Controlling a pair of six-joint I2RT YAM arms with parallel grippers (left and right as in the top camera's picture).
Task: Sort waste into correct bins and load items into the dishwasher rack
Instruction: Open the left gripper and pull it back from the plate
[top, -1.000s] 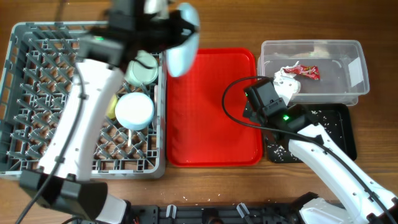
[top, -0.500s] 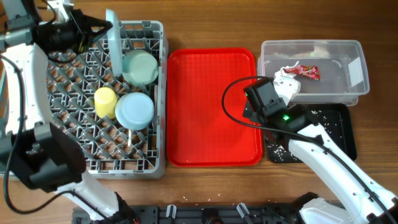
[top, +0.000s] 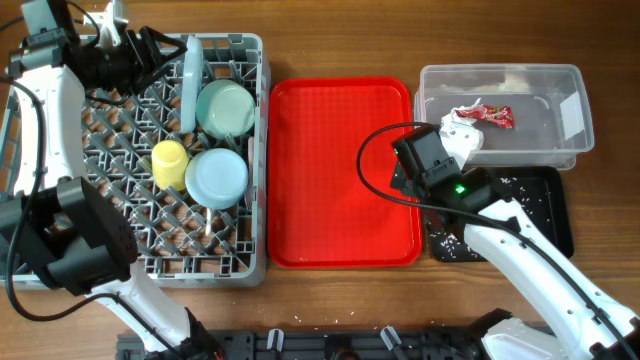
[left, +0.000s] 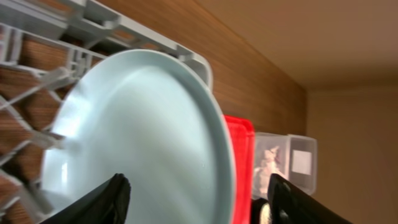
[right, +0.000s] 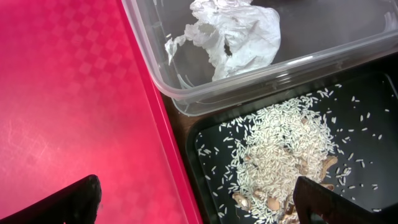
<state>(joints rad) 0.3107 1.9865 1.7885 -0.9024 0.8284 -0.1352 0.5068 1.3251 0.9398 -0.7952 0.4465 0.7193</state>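
The light blue plate (top: 189, 85) (left: 143, 137) stands on edge among the pegs of the grey dishwasher rack (top: 60, 200) (left: 93, 31), at its back. My left gripper (top: 140, 55) (left: 199, 205) is open just left of the plate, its fingers wide apart on either side of the rim. A pale green bowl (top: 226, 108), a pale blue bowl (top: 217, 178) and a yellow cup (top: 168, 162) sit in the rack. My right gripper (top: 418, 158) (right: 199, 208) hangs open over the seam between the red tray and the black tray (top: 545, 215) (right: 373, 106), holding nothing.
The flat red tray (top: 345, 170) (right: 74, 93) lies bare in the middle. The clear tub (top: 560, 110) (right: 348, 37) holds the white paper wad (top: 463, 132) (right: 230, 34) and a red wrapper bit (top: 497, 117). Rice crumbs (right: 280, 149) lie in the black tray.
My left arm swung from above the rack's right side to its back, set the plate on edge in the rack and opened its jaws. The right arm stayed still.
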